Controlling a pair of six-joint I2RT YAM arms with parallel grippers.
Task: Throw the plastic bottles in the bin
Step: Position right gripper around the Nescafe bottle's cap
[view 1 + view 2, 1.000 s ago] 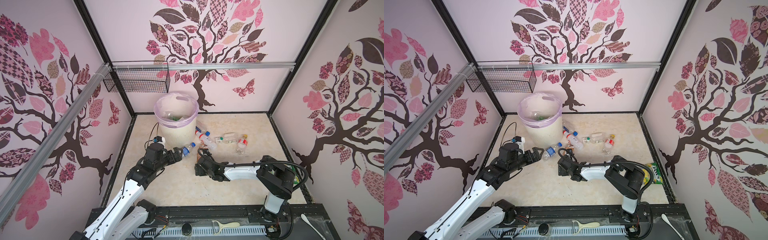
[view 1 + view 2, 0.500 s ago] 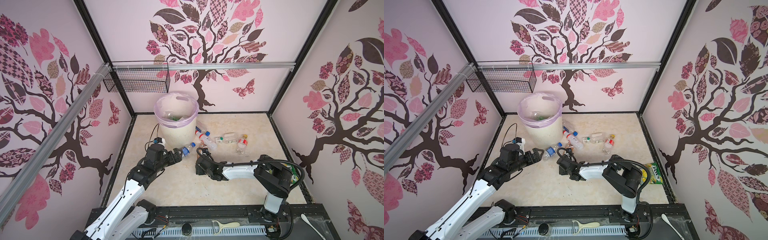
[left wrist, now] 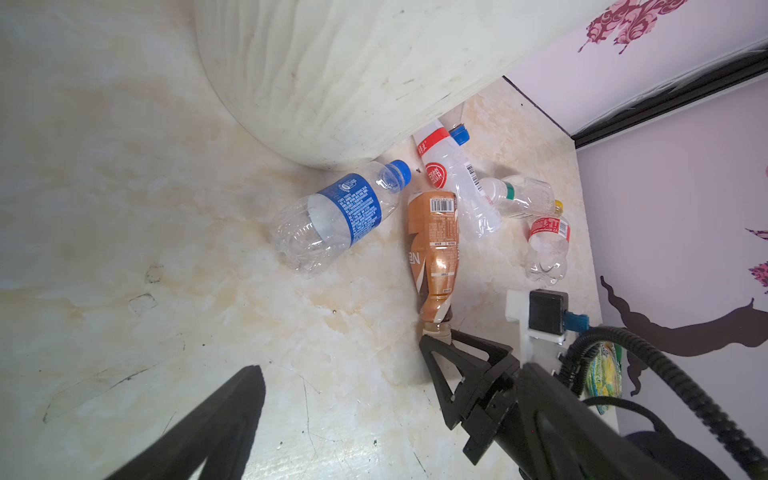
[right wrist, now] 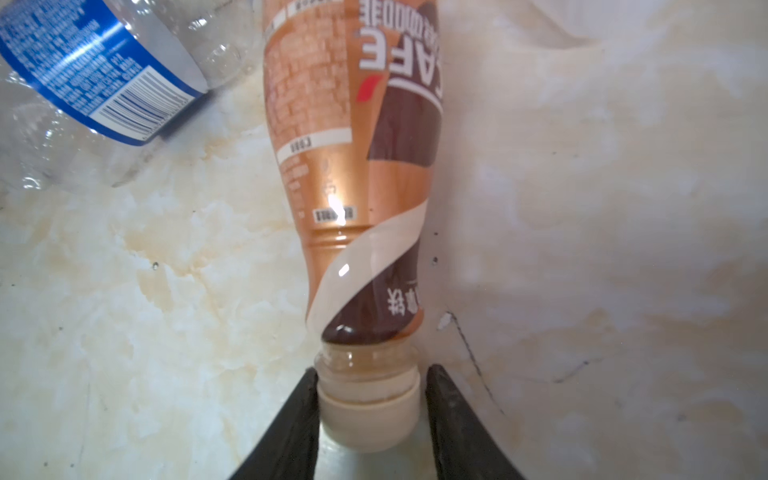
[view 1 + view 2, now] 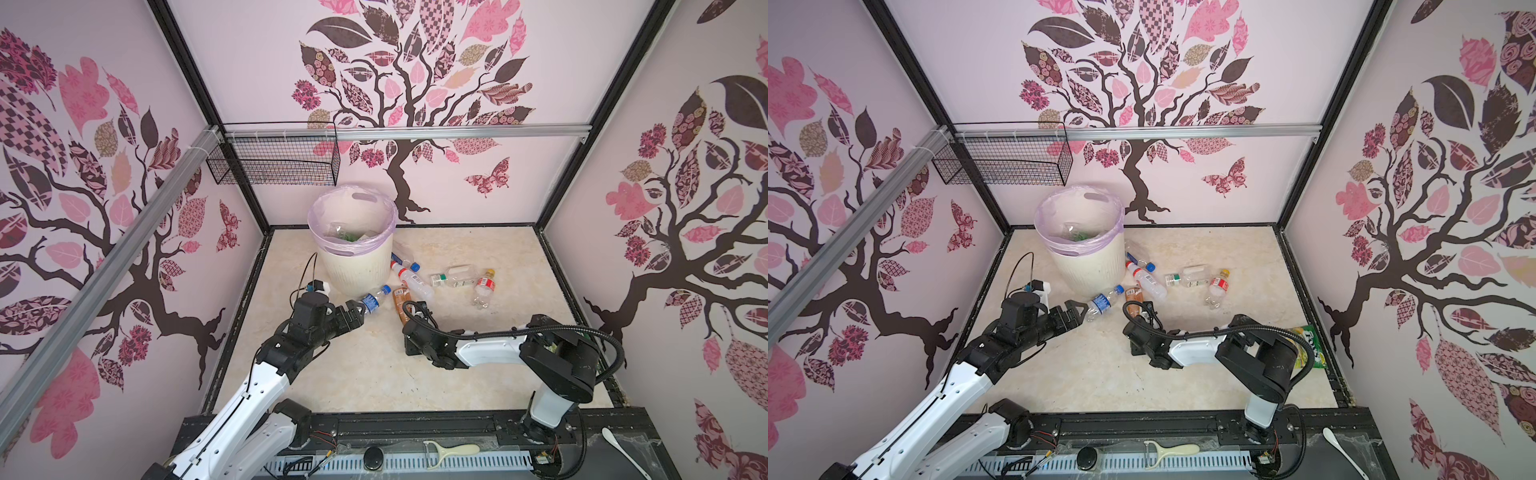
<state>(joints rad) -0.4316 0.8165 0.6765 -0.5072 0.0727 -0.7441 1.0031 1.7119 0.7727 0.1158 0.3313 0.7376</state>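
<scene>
Bottles [image 5: 411, 282] lie by the bin [image 5: 357, 270] near the back edge of the worktop [image 5: 374, 374]. My right gripper [image 4: 372, 372] hugs the cap [image 4: 368, 419] of the brown bottle [image 4: 353, 166]; I can't tell if it pinches yet. Left gripper [image 5: 1080, 316] is spread wide. Next: squeeze firmly, lift.

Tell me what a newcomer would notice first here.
The tall cream bin with its lilac liner stands at the back left of the floor, with plastic bottles strewn flat beside it. The right gripper is closing around the cap of a brown-labelled bottle lying there, while the left gripper gapes open just short of a blue-labelled bottle.
</scene>
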